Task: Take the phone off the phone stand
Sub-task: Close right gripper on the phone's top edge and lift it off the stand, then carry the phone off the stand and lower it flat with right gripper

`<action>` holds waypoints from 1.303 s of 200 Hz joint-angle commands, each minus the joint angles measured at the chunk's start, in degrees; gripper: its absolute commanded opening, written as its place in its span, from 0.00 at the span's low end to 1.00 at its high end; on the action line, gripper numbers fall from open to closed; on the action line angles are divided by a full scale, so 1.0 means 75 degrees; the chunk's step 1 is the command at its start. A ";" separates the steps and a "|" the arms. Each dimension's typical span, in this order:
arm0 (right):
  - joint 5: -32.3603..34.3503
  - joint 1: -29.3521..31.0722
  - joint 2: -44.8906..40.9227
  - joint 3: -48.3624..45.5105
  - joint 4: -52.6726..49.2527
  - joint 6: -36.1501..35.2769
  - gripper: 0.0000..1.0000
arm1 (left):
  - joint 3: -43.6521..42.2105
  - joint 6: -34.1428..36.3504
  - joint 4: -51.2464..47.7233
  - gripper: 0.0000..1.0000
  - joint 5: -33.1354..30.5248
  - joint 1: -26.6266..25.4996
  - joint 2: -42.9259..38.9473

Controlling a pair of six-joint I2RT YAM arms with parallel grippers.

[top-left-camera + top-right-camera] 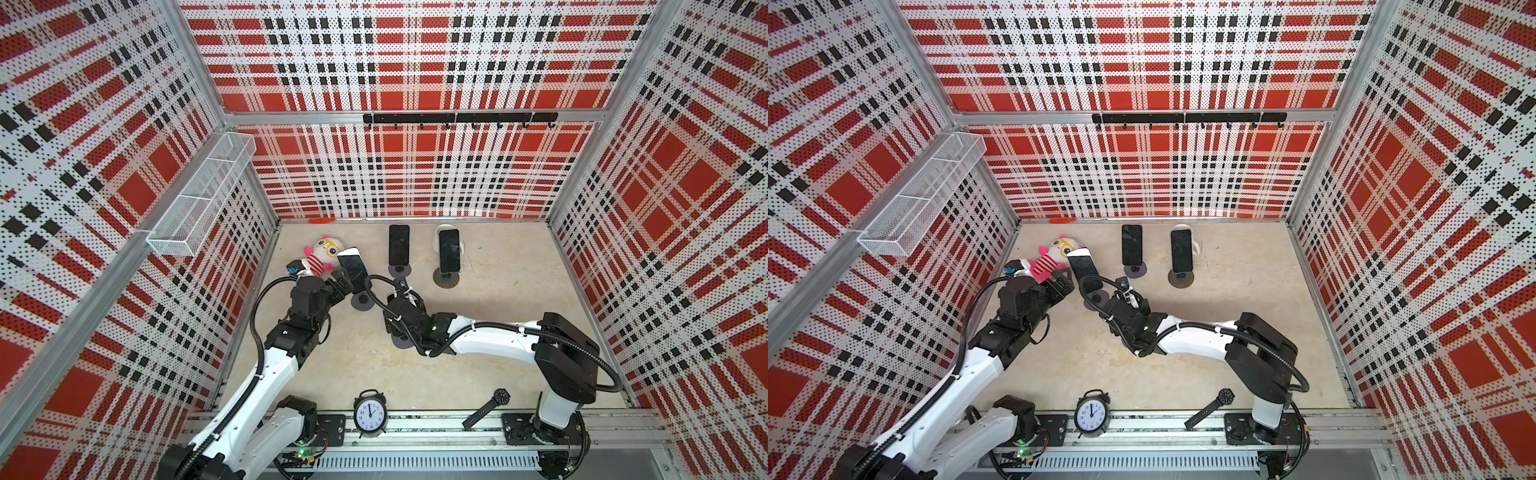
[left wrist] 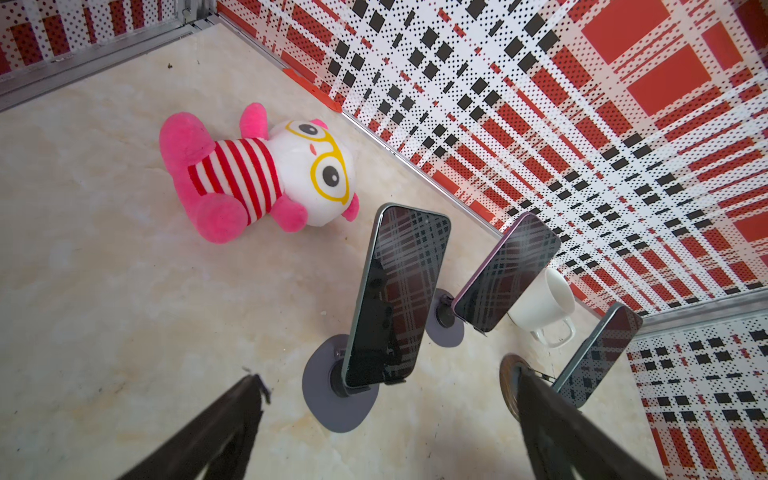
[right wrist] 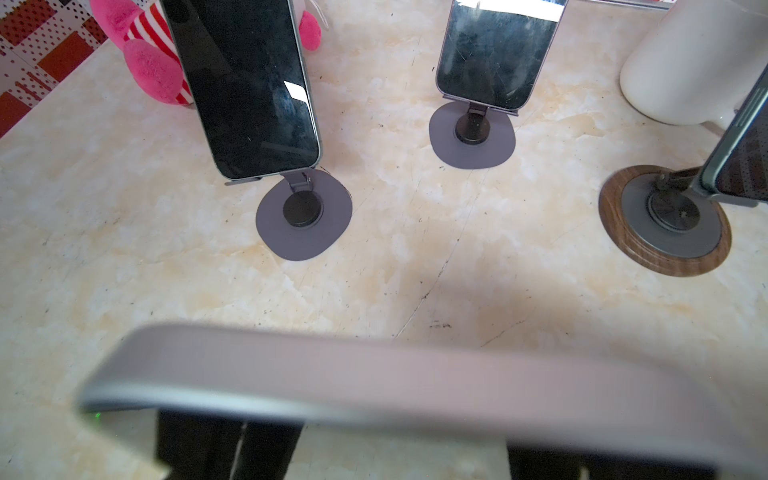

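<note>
Presently: left gripper spread wide, at 7 o'clock of leftmost phone, which is propped on grey phone stand; plush toy at 10 o'clock.
Long edges to be straddled squarely, phone lifted clear of lip; light base likely dragged along.
Right gripper, at 5 o'clock, clamped on blurred grey slab; slab's identity not made out, fingertips cut off.

We record a plush toy near the left wall, a white mug at the back, an alarm clock and wristwatch in front.
</note>
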 commanded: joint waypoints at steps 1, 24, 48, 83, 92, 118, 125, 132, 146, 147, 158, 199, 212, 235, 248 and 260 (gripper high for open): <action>0.0155 -0.0009 -0.0322 0.0117 0.0012 0.0002 0.70 | -0.0079 0.0005 0.0127 0.98 -0.0108 -0.0037 -0.0023; 0.0409 -0.0009 -0.0542 0.0241 -0.0232 -0.0161 0.71 | -0.0113 -0.0057 0.0176 0.98 -0.0064 -0.0048 -0.0068; 0.0577 -0.0001 -0.0821 0.0236 -0.0194 -0.0317 0.71 | -0.0113 -0.0044 0.0195 0.98 -0.0069 -0.0071 -0.0068; 0.0514 -0.0016 -0.1123 0.0311 -0.0092 -0.0475 0.71 | -0.0227 0.0036 0.0523 0.98 0.0289 -0.0118 -0.0105; 0.0555 -0.0017 -0.1177 0.0361 -0.0109 -0.0473 0.71 | -0.0198 0.0228 0.0617 0.98 0.0597 -0.0129 -0.0083; 0.0526 -0.0134 -0.1408 0.0549 -0.0313 -0.0981 0.72 | -0.0169 0.0248 0.0726 0.98 0.0418 -0.0434 0.0078; 0.0511 -0.0193 -0.1525 0.0523 -0.0304 -0.1078 0.72 | -0.0159 0.0238 0.0804 0.98 0.0367 -0.0526 0.0152; 0.0506 -0.0271 -0.1680 0.0455 -0.0267 -0.1153 0.72 | -0.0142 0.0209 0.0862 0.98 0.0333 -0.0599 0.0222; 0.0397 -0.0494 -0.1990 0.0306 -0.0239 -0.1221 0.72 | -0.0093 0.0132 0.0957 0.98 0.0276 -0.0751 0.0358; 0.0389 -0.0510 -0.2012 0.0300 -0.0245 -0.1221 0.72 | -0.0091 0.0131 0.0967 0.98 0.0267 -0.0769 0.0361; 0.0262 -0.0756 -0.2272 0.0178 -0.0299 -0.1224 0.72 | -0.0090 0.0107 0.1065 0.98 0.0180 -0.0904 0.0441; -0.0609 -0.1865 -0.3174 -0.0253 -0.0812 -0.1015 0.72 | -0.0031 0.0074 0.1248 0.98 -0.0476 -0.1260 0.0772; -0.0965 -0.2278 -0.3441 -0.0369 -0.1001 -0.1011 0.72 | -0.0076 0.0080 0.1464 0.98 -0.0771 -0.1372 0.0875; -0.1747 -0.3121 -0.3780 -0.0467 -0.1519 -0.0955 0.73 | -0.0090 0.0244 0.1882 0.98 -0.1401 -0.1695 0.1115; -0.2004 -0.3446 -0.3881 -0.0476 -0.1924 -0.0903 0.73 | -0.0101 0.0312 0.2145 0.98 -0.1832 -0.1940 0.1290; -0.2103 -0.3597 -0.3942 -0.0514 -0.2255 -0.0915 0.73 | -0.0114 0.0479 0.2454 0.98 -0.1927 -0.2127 0.1504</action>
